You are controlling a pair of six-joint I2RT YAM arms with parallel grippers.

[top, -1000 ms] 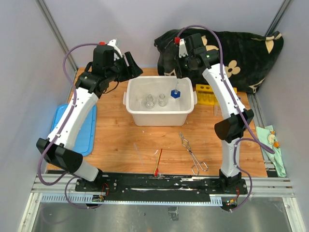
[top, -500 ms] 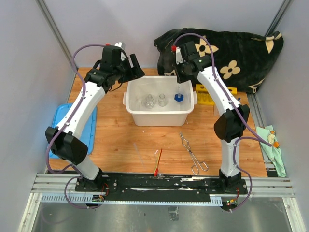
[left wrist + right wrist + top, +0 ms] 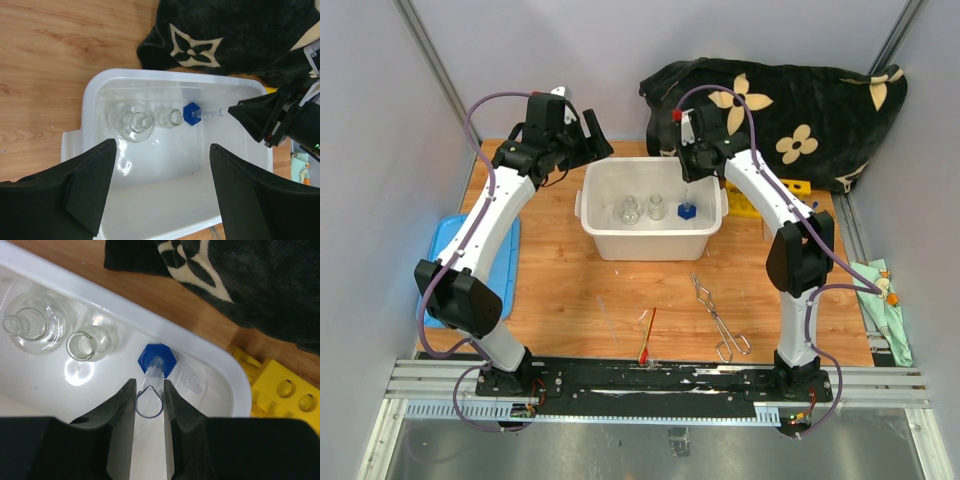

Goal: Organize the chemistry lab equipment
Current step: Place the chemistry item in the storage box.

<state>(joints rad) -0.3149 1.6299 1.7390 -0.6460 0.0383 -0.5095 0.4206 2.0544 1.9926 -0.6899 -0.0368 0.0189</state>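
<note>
My right gripper [image 3: 148,400] is shut on a clear tube [image 3: 150,387] whose blue hexagonal cap [image 3: 156,359] points down onto the floor of the white tub [image 3: 210,365]. From above, that gripper [image 3: 688,182] hangs over the tub's right end, with the blue cap [image 3: 687,211] below it. Two small glass beakers [image 3: 630,210] [image 3: 657,207] stand in the tub beside the cap. My left gripper [image 3: 162,185] is open and empty above the tub's left part, seen from above as the left gripper [image 3: 597,140] at the back left corner. The yellow rack [image 3: 745,195] sits right of the tub.
Metal tongs [image 3: 720,320], a red-tipped stick [image 3: 648,335] and a thin rod [image 3: 607,318] lie on the wood in front of the tub. A blue lid [image 3: 470,265] lies at the left edge. The black flowered cloth [image 3: 790,110] is bunched at the back right.
My right gripper has lowered the tube into the tub, and its blue cap now sits on the floor there. The left gripper has come down a little and opened wider.
</note>
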